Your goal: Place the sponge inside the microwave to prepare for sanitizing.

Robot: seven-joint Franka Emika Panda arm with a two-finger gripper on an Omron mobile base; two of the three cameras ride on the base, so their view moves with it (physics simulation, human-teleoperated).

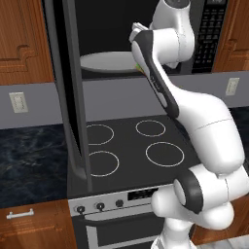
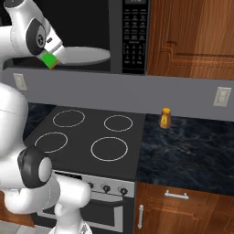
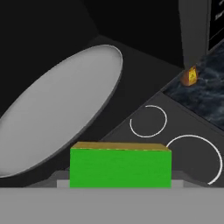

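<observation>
Because the microwave (image 2: 82, 32) door stands open, the tool (image 2: 51, 58) pinches the sponge (image 2: 49, 60) at its mouth. Its white turntable plate (image 2: 87, 55) lies just beyond, likely the drop spot.

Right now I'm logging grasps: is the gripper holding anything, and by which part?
Yes. The gripper holds the sponge across its flat body, at the microwave's open front near the white plate. The exact contact faces are hidden.

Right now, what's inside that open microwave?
Inside the microwave lies a white round plate, bare where it shows. The sponge, held in the fingers, is at the opening's edge, not set down. The arm covers part of the cavity.
</observation>
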